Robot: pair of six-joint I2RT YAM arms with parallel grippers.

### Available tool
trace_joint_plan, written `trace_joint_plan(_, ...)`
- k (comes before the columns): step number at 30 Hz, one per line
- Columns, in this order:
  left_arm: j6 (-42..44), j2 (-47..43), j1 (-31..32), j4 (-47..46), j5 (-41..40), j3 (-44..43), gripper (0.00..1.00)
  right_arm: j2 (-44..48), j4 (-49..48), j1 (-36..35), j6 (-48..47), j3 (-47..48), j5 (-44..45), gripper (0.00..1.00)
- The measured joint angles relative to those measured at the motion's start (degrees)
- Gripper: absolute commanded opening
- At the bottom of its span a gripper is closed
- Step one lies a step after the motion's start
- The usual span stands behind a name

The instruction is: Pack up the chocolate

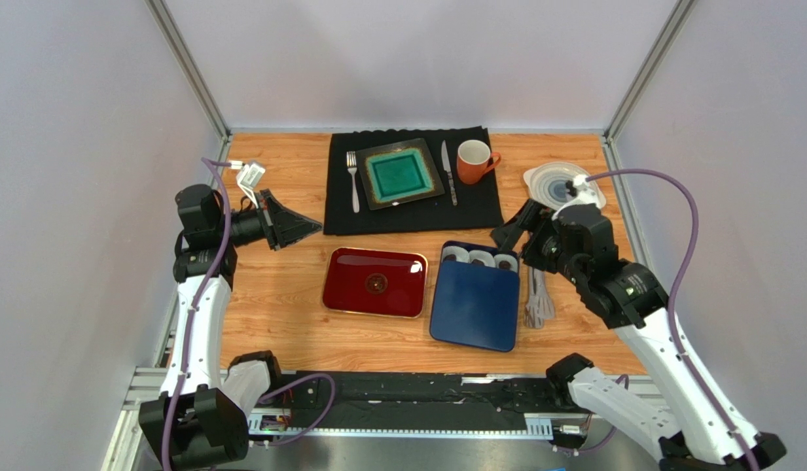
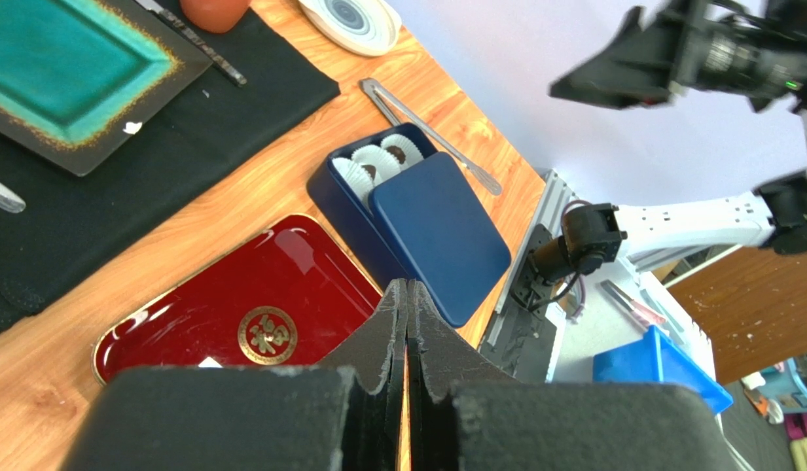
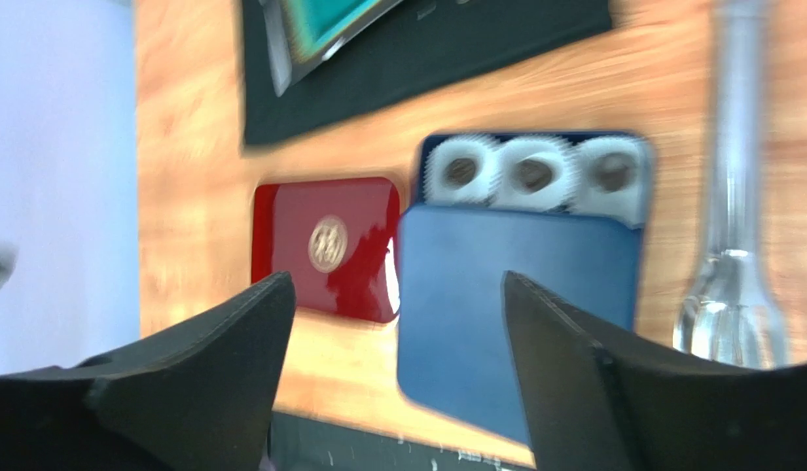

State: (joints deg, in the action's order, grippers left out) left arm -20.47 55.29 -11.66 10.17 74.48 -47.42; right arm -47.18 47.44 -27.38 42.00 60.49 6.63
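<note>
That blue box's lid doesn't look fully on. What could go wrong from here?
The lid sits shifted, leaving three chocolates in paper cups exposed; pushing it could jam it or crush a cup. The open right gripper might also knock the tongs lying beside the box.

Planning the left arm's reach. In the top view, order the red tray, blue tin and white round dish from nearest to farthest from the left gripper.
From the left gripper:
1. red tray, just to its right, nearer the front edge.
2. blue tin, right of the tray.
3. white round dish, farthest right, toward the back.
</note>
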Motion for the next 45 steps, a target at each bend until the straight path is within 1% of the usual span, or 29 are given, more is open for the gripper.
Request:
trace_joint_plan(2,0.4,0.2,0.0,0.7,-0.1,-0.1,0.02,-0.2,1.7,-8.2,-0.5,1.6,3.0,0.57)
trace_joint_plan(3,0.6,0.3,0.0,1.3,-0.1,-0.3,0.02,-0.5,3.0,-12.8,-0.3,1.7,4.8,0.52)
trace_joint_plan(5,1.3,0.7,0.0,2.2,-0.3,-0.9,0.02,-1.5,5.5,-20.5,2.2,0.7,8.5,0.47)
trace_joint_plan(6,1.6,0.9,0.0,2.4,-0.4,-1.2,0.02,-2.1,7.4,-25.6,4.7,-0.5,10.8,0.48)
trace_joint_plan(7,1.8,1.0,0.0,2.7,-0.6,-1.4,0.02,-2.8,8.9,-28.9,6.4,-1.5,11.8,0.5)
trace_joint_plan(10,2.2,1.4,0.0,3.3,-1.0,-1.7,0.02,-6.0,14.0,-39.9,15.4,-5.4,15.2,0.51)
trace_joint_plan(13,2.4,1.9,0.0,3.9,-1.1,-1.8,0.02,-8.6,18.4,-48.2,24.0,-7.4,17.8,0.54)
trace_joint_plan(16,3.1,2.1,0.0,5.1,-1.2,-2.0,0.02,-11.6,21.5,-53.8,31.2,-7.6,18.9,0.57)
trace_joint_plan(19,3.7,2.1,0.0,5.9,-1.2,-2.5,0.02,-14.4,22.7,-56.7,37.6,-9.0,19.1,0.57)
trace_joint_plan(22,4.1,1.9,0.0,6.4,-1.2,-2.9,0.02,-15.3,21.9,-58.0,42.6,-12.9,19.0,0.56)
trace_joint_plan(25,4.4,1.7,0.0,7.3,-1.2,-3.0,0.02,-14.8,21.4,-58.2,47.3,-18.2,19.3,0.54)
trace_joint_plan(29,5.0,1.7,0.0,8.9,-1.2,-4.7,0.02,-11.6,19.0,-58.3,51.5,-24.3,20.2,0.54)
trace_joint_plan(34,5.4,1.7,0.0,8.9,-1.2,-6.4,0.02,-10.6,15.3,-58.3,54.6,-28.5,21.7,0.54)
trace_joint_plan(40,5.4,2.1,0.0,9.0,-1.2,-6.5,0.02,-14.1,9.2,-58.3,56.2,-30.2,24.7,0.54)
trace_joint_plan(45,5.4,2.3,-0.1,9.0,-1.2,-7.0,0.02,-15.0,8.0,-58.3,58.2,-30.4,27.8,0.54)
